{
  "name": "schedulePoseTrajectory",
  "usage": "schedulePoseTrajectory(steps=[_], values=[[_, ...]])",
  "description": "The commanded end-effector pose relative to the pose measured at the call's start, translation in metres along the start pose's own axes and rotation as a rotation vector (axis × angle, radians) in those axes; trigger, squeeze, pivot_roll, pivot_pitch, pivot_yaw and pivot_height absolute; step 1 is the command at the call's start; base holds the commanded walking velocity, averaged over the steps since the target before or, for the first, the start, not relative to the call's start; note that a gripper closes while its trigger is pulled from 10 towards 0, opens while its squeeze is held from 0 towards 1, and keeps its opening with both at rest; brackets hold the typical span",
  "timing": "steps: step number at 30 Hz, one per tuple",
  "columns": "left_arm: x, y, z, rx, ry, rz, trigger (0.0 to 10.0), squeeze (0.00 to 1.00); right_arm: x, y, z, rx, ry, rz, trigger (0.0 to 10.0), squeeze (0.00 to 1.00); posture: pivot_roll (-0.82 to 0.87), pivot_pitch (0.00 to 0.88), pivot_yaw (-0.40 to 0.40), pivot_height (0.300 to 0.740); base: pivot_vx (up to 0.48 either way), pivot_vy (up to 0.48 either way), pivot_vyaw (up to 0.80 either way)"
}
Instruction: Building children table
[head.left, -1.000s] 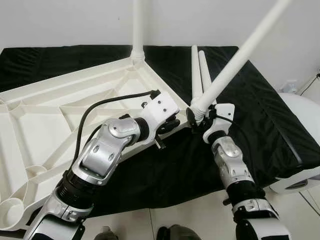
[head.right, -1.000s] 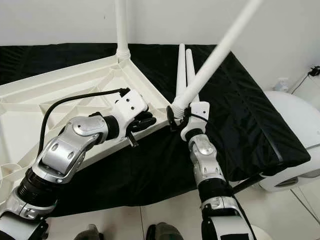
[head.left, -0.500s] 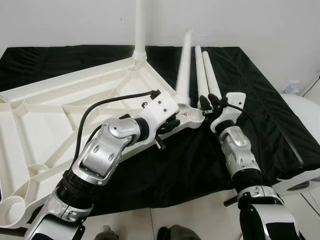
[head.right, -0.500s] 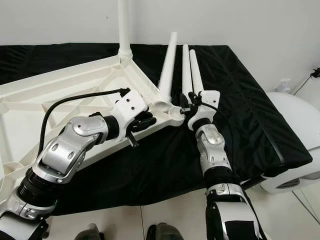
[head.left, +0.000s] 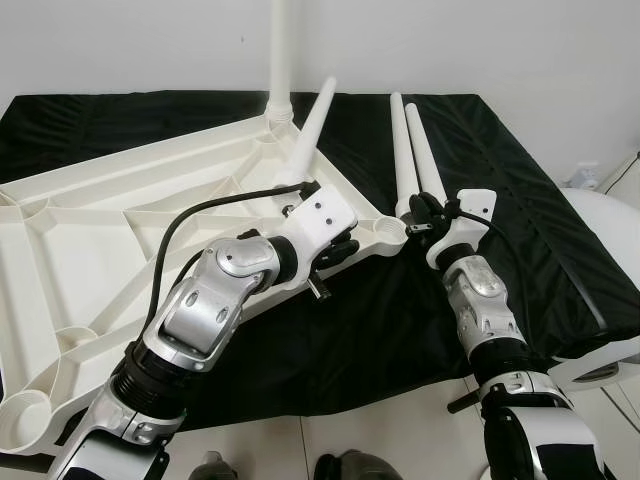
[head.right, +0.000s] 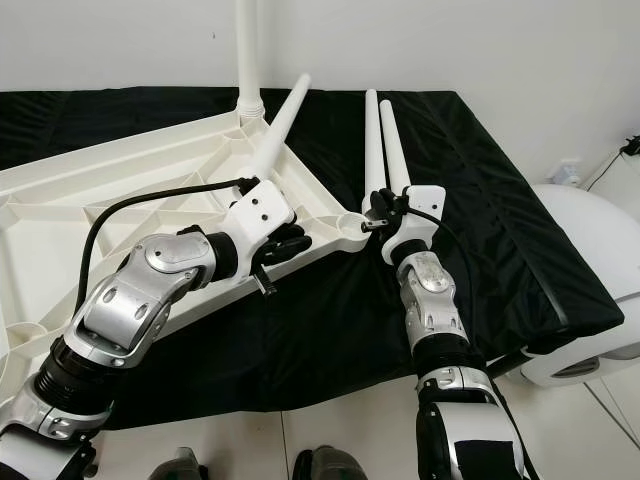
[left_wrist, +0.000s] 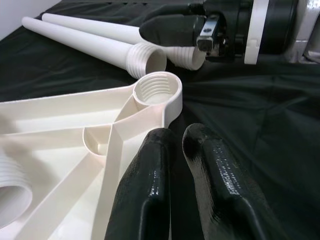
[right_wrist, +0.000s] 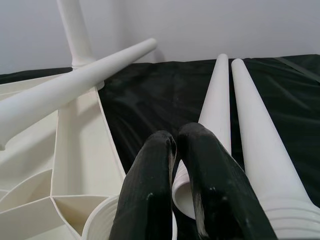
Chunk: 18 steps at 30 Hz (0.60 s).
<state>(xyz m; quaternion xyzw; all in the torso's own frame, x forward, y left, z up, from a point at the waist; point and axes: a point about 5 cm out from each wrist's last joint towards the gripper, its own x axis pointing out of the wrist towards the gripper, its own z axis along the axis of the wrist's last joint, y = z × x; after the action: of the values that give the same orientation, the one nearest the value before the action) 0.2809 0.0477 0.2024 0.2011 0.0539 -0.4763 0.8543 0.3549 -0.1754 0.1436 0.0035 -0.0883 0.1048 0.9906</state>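
Observation:
The white table top (head.left: 120, 230) lies upside down on a black cloth. One white leg (head.left: 279, 50) stands screwed into its far corner. Another leg (head.left: 310, 130) leans slanted over the top, its base hidden behind my left wrist. Two loose legs (head.left: 400, 150) lie side by side on the cloth. The near corner's threaded socket (left_wrist: 157, 90) holds nothing. My right gripper (head.left: 415, 222) hovers shut beside that socket, by the loose legs' threaded ends (right_wrist: 215, 95). My left gripper (head.left: 338, 252) is shut and hovers above the table rim just short of the socket.
The black cloth (head.left: 540, 200) covers a low platform whose front edge runs near my feet and whose right edge drops off. A white rounded object (head.left: 605, 225) stands beyond that right edge. A white wall closes the back.
One second ago my right gripper held a leg slanted in the near corner socket. It let go, and the leg tipped leftward over the table top. The gripper drew back right.

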Motion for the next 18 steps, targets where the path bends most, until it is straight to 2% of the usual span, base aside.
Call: schedulePoseTrajectory(steps=[1,18], values=[[0.001,-0.001,-0.002,0.01,0.011,0.021,10.0,0.0,-0.001,-0.002,0.0,0.003,-0.01,-0.014,10.0,0.0,0.02,0.034,-0.069,0.74,0.0,0.0,0.0],[0.001,0.005,-0.019,-0.005,0.07,0.068,10.0,0.0,0.0,0.006,0.018,0.04,-0.09,0.019,10.0,0.0,0.02,0.047,-0.067,0.74,0.0,0.0,0.0]])
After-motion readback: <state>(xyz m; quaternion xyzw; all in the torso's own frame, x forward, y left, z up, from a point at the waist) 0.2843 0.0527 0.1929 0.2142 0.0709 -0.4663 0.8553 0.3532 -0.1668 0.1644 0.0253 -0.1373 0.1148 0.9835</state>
